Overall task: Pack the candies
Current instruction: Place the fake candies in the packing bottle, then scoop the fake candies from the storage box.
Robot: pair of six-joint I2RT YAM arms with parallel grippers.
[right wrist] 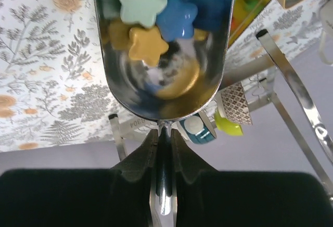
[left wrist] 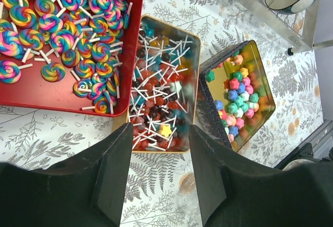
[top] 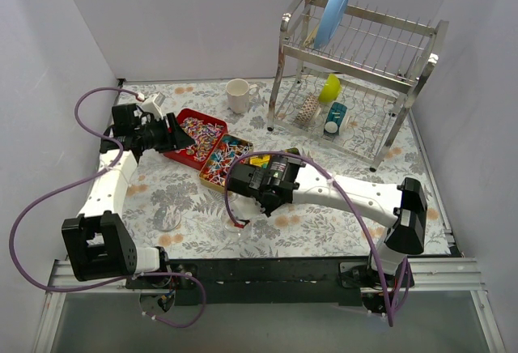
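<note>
Three trays sit in a slanting row left of the middle of the table (top: 202,227), running from near the back-left corner toward the centre. The red tray (left wrist: 36,94) is heaped with swirl lollipops (left wrist: 52,24). Touching it is a gold tray (left wrist: 199,60) full of small stick lollipops (left wrist: 158,86), and just beside that stands a gold tin (left wrist: 208,115) holding pastel star candies (left wrist: 239,102).

The left gripper (left wrist: 160,139) hangs over the left end of the red tray. Its claw stands apart with nothing between the fingers.

The right gripper (right wrist: 164,139) is pinched tight on the thin handle of a metal scoop (right wrist: 174,99). A few star candies lie in the bowl of the scoop: mint, blue and yellow. From above, that arm reaches in from the right and covers most of the tin. I think the yellow patch just past its wrist is the tin, but it is hard to be sure.

A white mug (top: 237,94) stands near the back edge. A dish rack (top: 356,70) fills the back-right corner, with a blue plate (top: 333,9) upright in its top tier.
</note>
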